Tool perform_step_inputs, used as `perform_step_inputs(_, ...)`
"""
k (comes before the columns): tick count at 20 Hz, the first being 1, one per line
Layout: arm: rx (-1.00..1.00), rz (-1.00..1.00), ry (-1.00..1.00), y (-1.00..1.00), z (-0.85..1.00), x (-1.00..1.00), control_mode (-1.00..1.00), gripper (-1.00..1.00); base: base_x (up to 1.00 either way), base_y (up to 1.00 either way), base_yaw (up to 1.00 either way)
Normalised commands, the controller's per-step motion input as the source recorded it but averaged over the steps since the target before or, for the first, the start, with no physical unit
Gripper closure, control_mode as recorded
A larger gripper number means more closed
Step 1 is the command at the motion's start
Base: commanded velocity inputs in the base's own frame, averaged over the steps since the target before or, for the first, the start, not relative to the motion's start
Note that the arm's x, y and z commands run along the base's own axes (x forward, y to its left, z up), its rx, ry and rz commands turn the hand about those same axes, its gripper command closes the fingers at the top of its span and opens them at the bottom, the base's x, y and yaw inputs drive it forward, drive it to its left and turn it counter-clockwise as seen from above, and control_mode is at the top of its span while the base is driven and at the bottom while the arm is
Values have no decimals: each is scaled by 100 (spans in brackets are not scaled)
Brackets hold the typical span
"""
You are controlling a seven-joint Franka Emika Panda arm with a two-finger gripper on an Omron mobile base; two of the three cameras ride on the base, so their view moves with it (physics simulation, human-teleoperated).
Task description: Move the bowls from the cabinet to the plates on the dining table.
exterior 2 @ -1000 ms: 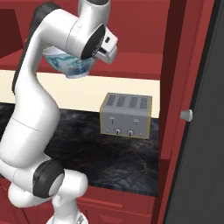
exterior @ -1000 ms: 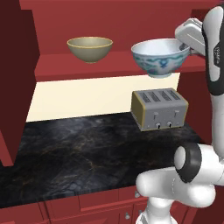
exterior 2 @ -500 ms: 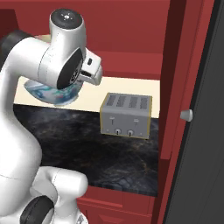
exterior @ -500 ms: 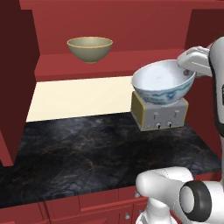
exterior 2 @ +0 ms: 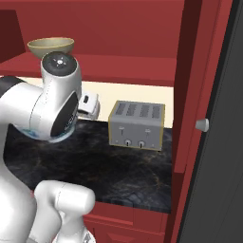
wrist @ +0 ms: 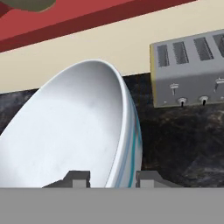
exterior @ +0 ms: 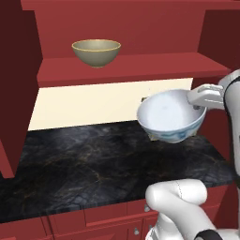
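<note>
On the cabinet (exterior: 117, 70) shelf at left sits the olive-tan bowl (exterior: 96, 51); to its right the gripper (wrist: 112, 178) carries the white patterned bowl (exterior: 171, 115) above the black counter (exterior: 93, 164), jaws clenched across its rim, one finger inside and one outside. The bowl looks rigid, glazed, slippery and breakable, so a rim pinch suits it but may let it tilt. The left base view shows the bowl's hollow; the right base view and hand view reveal a toaster (exterior 2: 136, 125) behind it.

arm (exterior 2: 38, 114): glossy white rounded shells | joints: dark grey discs | hand (wrist: 111, 178): small dark fingertips

Toaster (exterior: 151, 137) mostly behind white bowl (exterior: 171, 115); olive bowl (wrist: 26, 4) edge-cropped (hand view)
</note>
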Motion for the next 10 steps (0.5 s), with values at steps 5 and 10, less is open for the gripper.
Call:
perform_step_inputs(5,3,6,4,42,-41,-31,-100,100,0,0,0)
perform_step_inputs(10,17,4,2,6,-11,-12,-100,100,0,0,0)
